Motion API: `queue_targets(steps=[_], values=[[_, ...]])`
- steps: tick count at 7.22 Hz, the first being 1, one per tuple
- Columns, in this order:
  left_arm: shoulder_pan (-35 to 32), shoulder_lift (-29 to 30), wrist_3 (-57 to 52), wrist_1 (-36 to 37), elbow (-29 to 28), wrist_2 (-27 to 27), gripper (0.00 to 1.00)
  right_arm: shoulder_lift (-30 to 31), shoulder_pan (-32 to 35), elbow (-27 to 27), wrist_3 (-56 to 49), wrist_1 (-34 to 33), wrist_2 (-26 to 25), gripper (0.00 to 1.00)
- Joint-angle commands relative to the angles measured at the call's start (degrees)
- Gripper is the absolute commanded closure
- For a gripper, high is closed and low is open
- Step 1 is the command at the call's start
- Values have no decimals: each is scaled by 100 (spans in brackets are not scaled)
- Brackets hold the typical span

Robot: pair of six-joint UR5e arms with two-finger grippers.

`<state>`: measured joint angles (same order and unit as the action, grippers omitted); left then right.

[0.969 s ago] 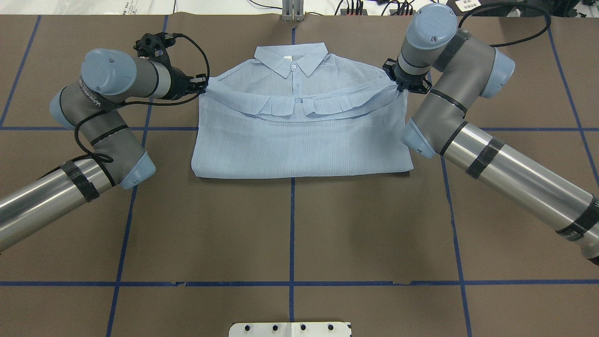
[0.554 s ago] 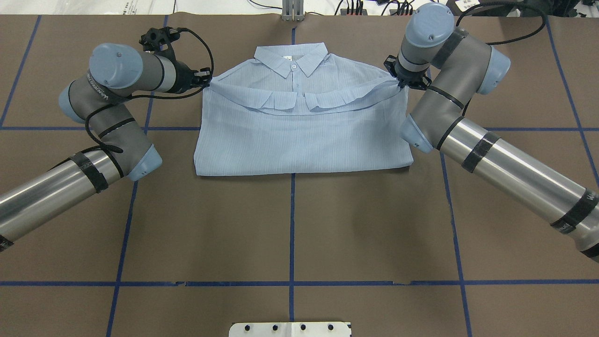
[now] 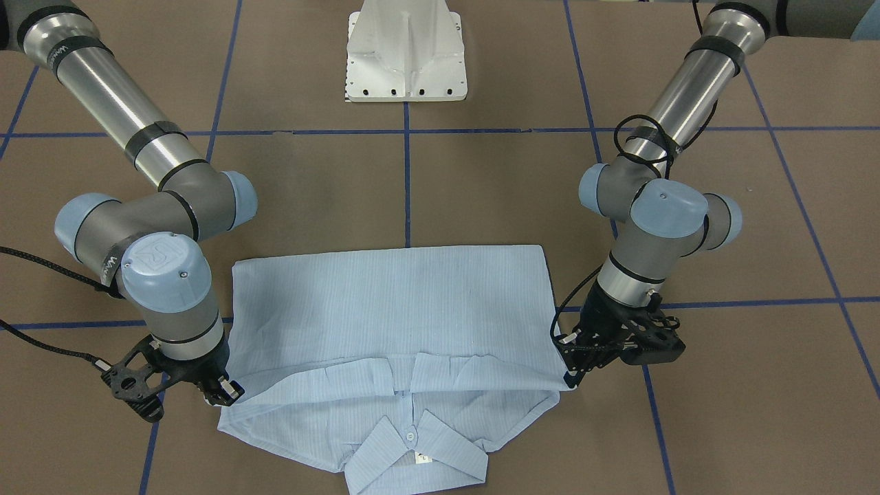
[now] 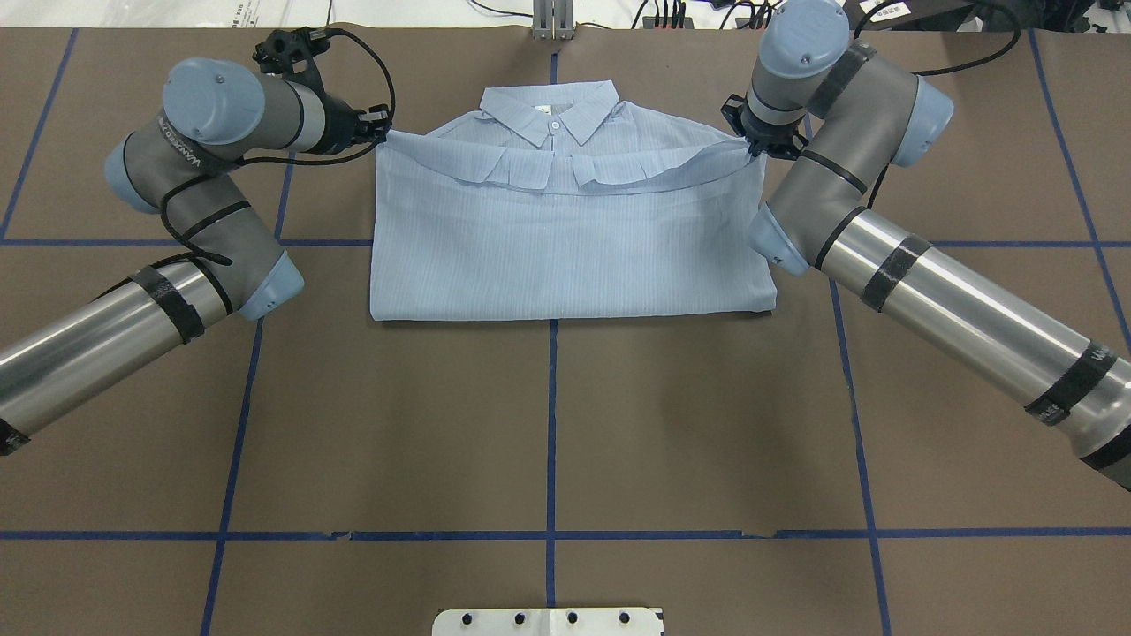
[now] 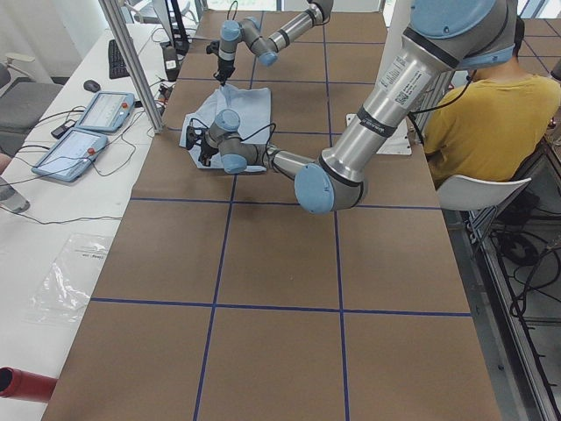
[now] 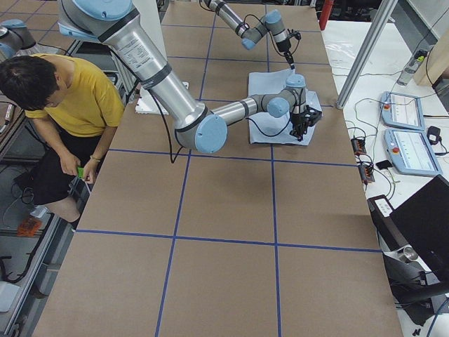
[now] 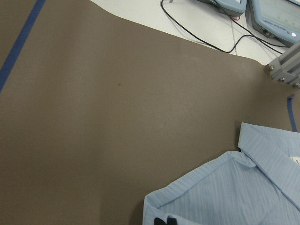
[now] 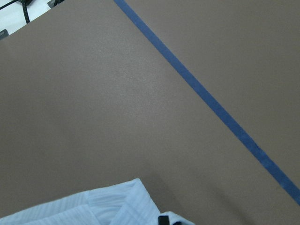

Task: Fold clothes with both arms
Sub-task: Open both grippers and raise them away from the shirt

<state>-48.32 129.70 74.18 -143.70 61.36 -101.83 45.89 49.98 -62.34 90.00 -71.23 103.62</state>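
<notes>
light-blue pinstriped shirt (image 4: 565, 256), brown table (image 4: 548, 424), blue gridlines (image 4: 550, 442)

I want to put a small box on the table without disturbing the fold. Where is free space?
The widest bare patch of table lies between the shirt's folded near edge and the white base. It is crowded beside the shirt: the left gripper and right gripper each pinch a corner of the folded layer. Beyond the collar only a narrow strip is free.

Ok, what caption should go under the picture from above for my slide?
Left claw and right claw pinch the corners of a half-folded blue shirt, just below its collar.
</notes>
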Motion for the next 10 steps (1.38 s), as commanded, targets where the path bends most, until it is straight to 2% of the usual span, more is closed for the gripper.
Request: queue_targets(steps=[1,2,3,4,5,6,7,8,9,10], values=[[7,134,0,-26,-272,75,100,-80,-14,143,-9,4,0,100],[7,134,0,-26,-273,75,78,-89,-23,152,-43,4,9,100],[-10,30,-9,-26,-282,293,61,-133,-14,152,-44,47,9,91],[-19,20,-9,-35,-282,391,56,-151,29,152,-44,204,-9,1],[-54,20,-9,-44,-273,383,55,-168,108,73,-18,206,8,0],[-63,-49,-18,-61,-160,365,55,-107,152,-258,52,154,165,0],[-150,-155,-9,-53,-63,339,55,93,161,-548,288,179,532,0],[-256,-373,-9,-53,94,191,55,704,92,-1221,447,214,553,0],[-396,-532,-9,-44,209,-376,55,1067,4,-1768,788,197,597,0],[-432,-603,-18,-35,210,-538,55,1515,-301,-2243,1348,223,537,0]])
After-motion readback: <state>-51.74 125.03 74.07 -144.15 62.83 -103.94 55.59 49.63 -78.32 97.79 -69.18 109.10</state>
